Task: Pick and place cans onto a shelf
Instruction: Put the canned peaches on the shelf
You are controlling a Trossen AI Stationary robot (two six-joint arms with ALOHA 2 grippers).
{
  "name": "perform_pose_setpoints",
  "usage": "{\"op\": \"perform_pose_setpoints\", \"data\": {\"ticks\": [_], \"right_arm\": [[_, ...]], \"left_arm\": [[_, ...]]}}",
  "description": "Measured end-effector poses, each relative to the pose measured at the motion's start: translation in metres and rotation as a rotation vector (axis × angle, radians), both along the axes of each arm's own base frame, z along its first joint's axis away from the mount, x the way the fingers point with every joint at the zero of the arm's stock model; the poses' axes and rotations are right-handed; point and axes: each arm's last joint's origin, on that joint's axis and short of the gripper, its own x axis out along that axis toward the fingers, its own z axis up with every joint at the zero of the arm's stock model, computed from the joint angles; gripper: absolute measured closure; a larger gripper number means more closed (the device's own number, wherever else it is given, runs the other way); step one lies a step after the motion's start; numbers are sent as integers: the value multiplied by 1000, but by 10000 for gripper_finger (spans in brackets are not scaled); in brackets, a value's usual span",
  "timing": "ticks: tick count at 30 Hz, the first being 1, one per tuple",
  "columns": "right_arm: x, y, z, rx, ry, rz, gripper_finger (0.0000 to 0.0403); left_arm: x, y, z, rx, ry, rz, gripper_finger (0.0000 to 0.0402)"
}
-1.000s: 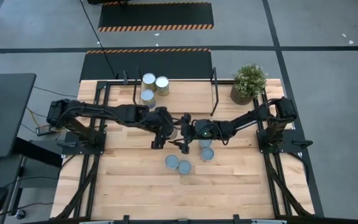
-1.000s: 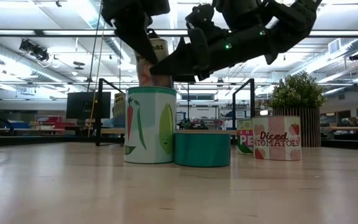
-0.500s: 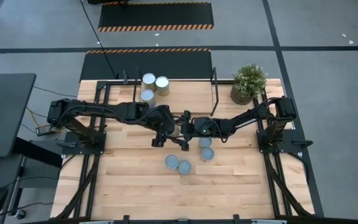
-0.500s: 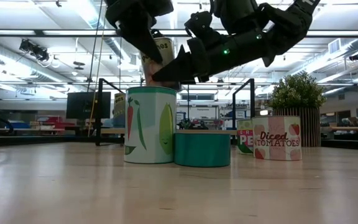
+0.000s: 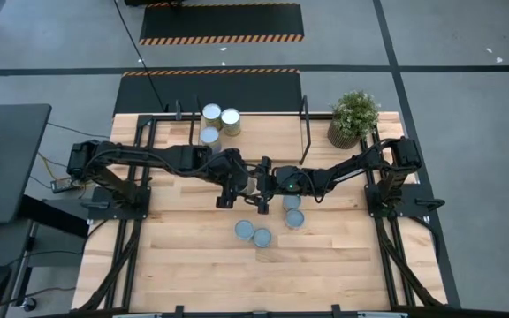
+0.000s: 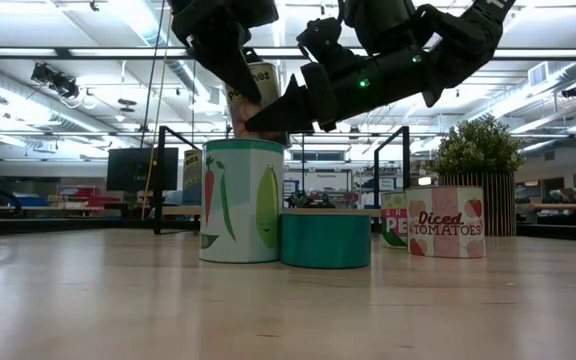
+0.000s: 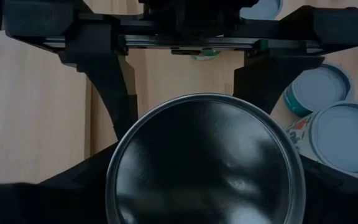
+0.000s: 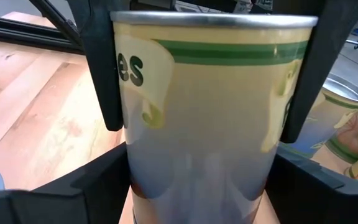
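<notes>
A cream can with a green band [image 6: 262, 84] hangs in the air over the middle of the table, above a tall vegetable-label can [image 6: 241, 200]. My left gripper [image 5: 239, 183] comes down on it from the table's left, and my right gripper [image 5: 262, 187] reaches it from the right. Both are shut on it. Three cans [image 5: 211, 113] stand on the shelf [image 5: 254, 132] at the far edge. Several more cans [image 5: 253, 233] stand upright on the tabletop near the middle. My left gripper pinches the can's upper sides [image 8: 120, 68] between its two fingers [image 8: 101, 62], slanting down from the table's left. The can stands upright, clear of the table, with its round top [image 7: 204, 162] facing that wrist. My right gripper pinches the can's lower sides [image 8: 135, 180] between its two fingers [image 8: 61, 186], close to level from the table's right and below the left fingers.
A teal can [image 6: 325, 238], a diced-tomatoes can [image 6: 446, 222] and another can [image 6: 394, 218] stand right of the tall one. A potted plant [image 5: 353, 117] sits at the far right corner. The shelf's black uprights [image 5: 306, 132] rise behind the arms. The near half of the tabletop [image 5: 237, 283] is bare wood.
My right gripper has shut: its fingers stood wide on either side of the hanging can and have now closed on its lower part. The can and my left gripper have stayed where they were.
</notes>
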Motion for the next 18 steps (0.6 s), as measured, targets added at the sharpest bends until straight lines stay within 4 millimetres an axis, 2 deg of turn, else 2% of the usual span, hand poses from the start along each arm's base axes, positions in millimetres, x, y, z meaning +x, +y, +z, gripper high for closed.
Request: {"op": "perform_pose_setpoints", "data": {"ticks": [7,14,18], "right_arm": [[-1,0,0,3,24,3,78],[-12,2,15,16,82,35,79],[-13,3,17,11,88,41,78]], "left_arm": [[-1,1,-1,-5,17,11,83],[-1,2,0,-2,11,47,83],[0,-3,3,11,-24,34,83]]}}
